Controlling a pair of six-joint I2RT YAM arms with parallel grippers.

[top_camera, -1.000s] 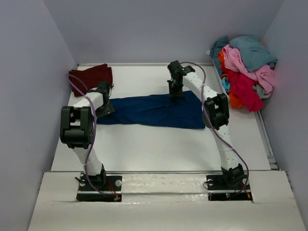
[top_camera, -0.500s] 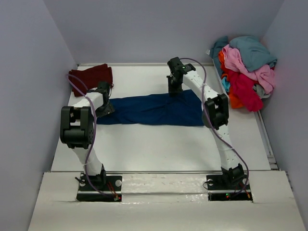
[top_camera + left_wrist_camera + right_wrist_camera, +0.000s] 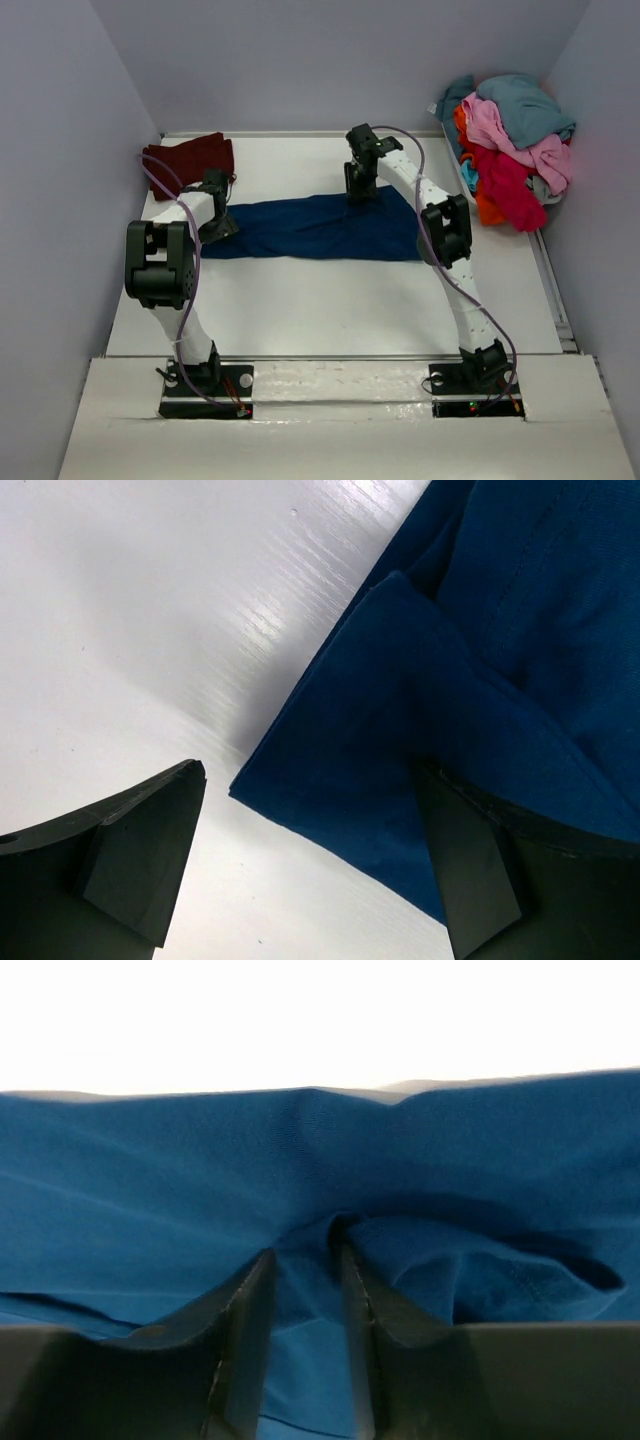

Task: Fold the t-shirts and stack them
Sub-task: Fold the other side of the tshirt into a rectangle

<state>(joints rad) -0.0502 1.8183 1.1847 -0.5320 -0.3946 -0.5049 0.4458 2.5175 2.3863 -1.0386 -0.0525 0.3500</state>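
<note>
Right fingers [image 3: 240,1350] sit close together with a raised ridge of navy blue cloth t-shirt [image 3: 150,1180] lying loose in the narrow gap, and creases in the fabric run in toward that spot. The right gripper [image 3: 300,1260] is opening and not clamped on the shirt. In the top view the right gripper [image 3: 360,190] points down at the far edge of the shirt, right of its middle.

The left gripper [image 3: 310,780] is spread wide and holds nothing. One of its fingers [image 3: 140,850] is over bare white table [image 3: 150,610]; the other is over the shirt's corner, but I can't tell whether it touches. That corner of the shirt [image 3: 480,680] shows layered folds with a stitched hem. In the top view the left gripper [image 3: 218,215] is low at the shirt's left end.

The navy shirt [image 3: 320,228] lies flat as a long band across the middle of the white table [image 3: 330,300], running left to right between the two arms. No print shows on the side facing up.

A dark maroon folded cloth t-shirt [image 3: 188,158] lies at the far left corner, apart from the navy one and just beyond the left gripper.

A loose heap of teal, pink, red and orange cloth t-shirts [image 3: 512,145] is at the far right corner against the wall, well apart from the navy shirt.
</note>
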